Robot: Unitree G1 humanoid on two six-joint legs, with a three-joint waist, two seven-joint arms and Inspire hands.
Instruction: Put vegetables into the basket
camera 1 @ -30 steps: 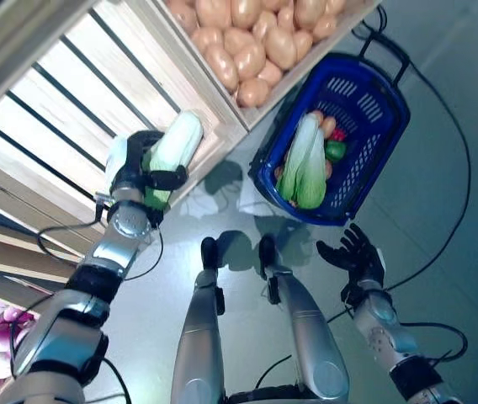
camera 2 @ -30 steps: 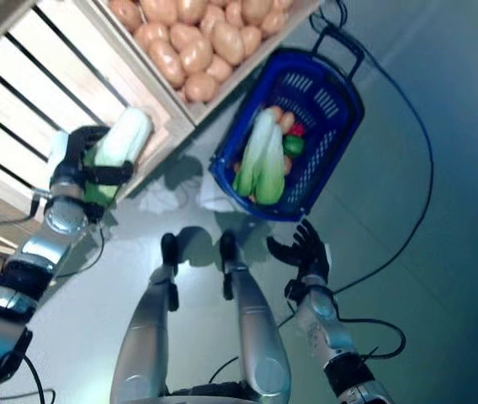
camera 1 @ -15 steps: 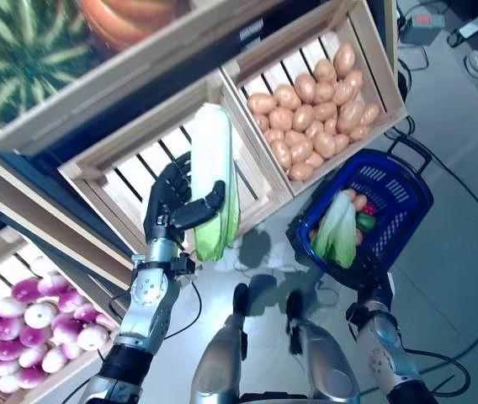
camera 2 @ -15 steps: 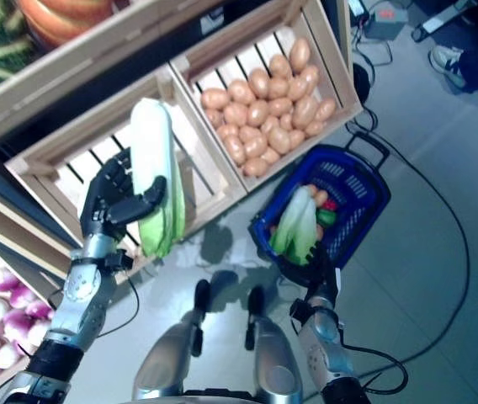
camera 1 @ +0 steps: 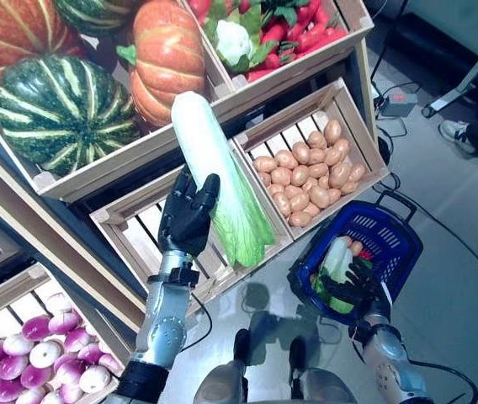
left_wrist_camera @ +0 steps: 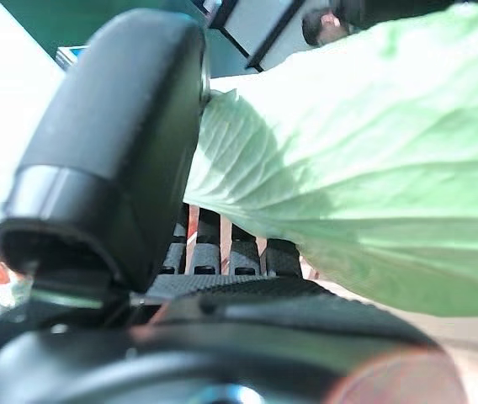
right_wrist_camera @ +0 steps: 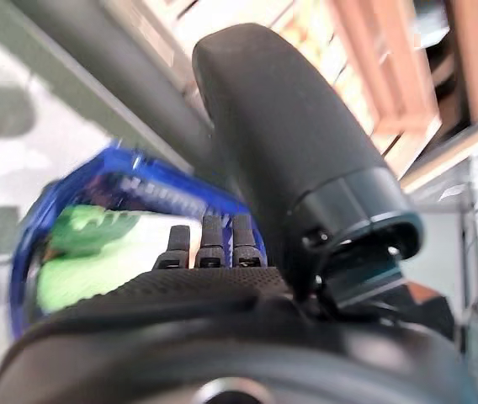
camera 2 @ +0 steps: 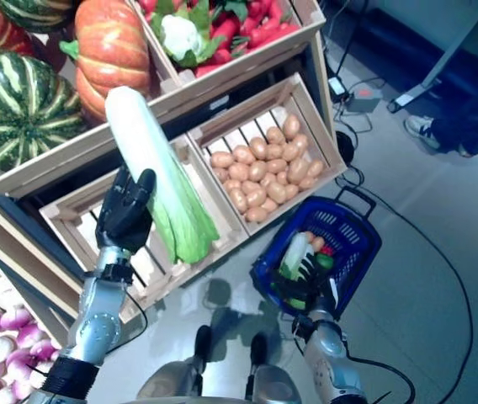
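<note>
A napa cabbage (camera 1: 214, 181) is held aloft in the left hand (camera 1: 186, 220), fingers clamped on it. The right hand (camera 1: 353, 286) is spread with fingers apart over the blue basket (camera 1: 388, 244).

The robot is showing two silver-grey arms with dark bands at the joints. Each is ending in a black left hand (camera 1: 186, 220) and right hand (camera 1: 353, 286), with ribbed finger segments, a smooth rounded thumb and textured palm.

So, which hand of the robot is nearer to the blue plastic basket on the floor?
Right. The right hand hovers over the blue plastic basket, fingers spread. The left hand is farther away, holding the long pale-green cabbage before the crates.
</note>
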